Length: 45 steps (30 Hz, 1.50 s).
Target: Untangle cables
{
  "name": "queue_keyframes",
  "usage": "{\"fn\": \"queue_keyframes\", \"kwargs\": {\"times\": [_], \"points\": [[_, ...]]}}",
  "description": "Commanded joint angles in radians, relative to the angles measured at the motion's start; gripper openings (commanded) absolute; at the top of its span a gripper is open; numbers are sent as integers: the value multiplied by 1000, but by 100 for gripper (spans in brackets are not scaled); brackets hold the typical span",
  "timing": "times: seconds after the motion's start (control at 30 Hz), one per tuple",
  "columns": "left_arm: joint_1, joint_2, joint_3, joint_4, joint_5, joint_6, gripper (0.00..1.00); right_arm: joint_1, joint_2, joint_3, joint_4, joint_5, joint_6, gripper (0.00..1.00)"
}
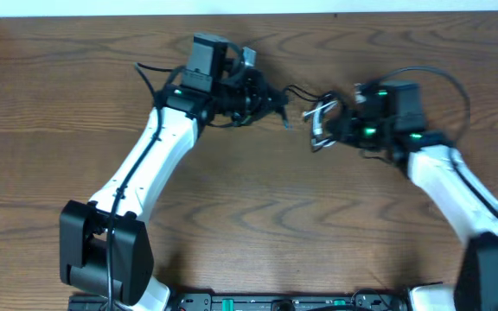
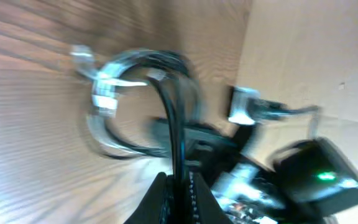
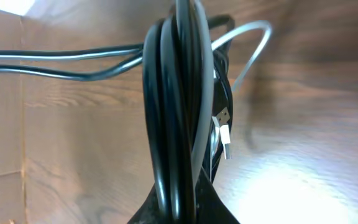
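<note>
"Pincer check, both sides?"

"My right pincer (image 3: 179, 208) is clamped on the coiled cables (image 3: 173, 112), black and white wound together. My left pincer (image 2: 179, 190) looks closed on the black cable (image 2: 174, 124), though that view is blurred."

"Where's the bundle?"

"Over the far middle of the surface (image 1: 249, 216), strung between the two pincers."

"Progress?"

"Barely begun, I'd judge. The white cable (image 3: 258, 25) loops out a little on the right, but the coil is intact. Both cords need drawing fully apart."
</note>
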Motion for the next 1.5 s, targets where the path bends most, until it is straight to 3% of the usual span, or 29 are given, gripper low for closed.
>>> {"fn": "queue_keyframes", "kwargs": {"times": [0.0,0.17,0.37,0.73,1.3,1.47], "points": [[12,2,11,-64,8,216,7,-82,-93,16,-61,-115,-118,1],[-31,3,2,-109,8,381,7,-85,-101,16,-98,-289,-182,1],[-100,9,0,-109,-6,447,7,-29,-101,17,-71,-353,-178,1],[-161,47,0,-101,-167,434,7,-9,-131,18,-6,-448,-113,1],[-163,58,0,146,-110,301,7,31,-177,18,27,-531,-45,1],[-182,58,0,156,-103,269,7,37,-177,18,74,-520,7,1]]}}
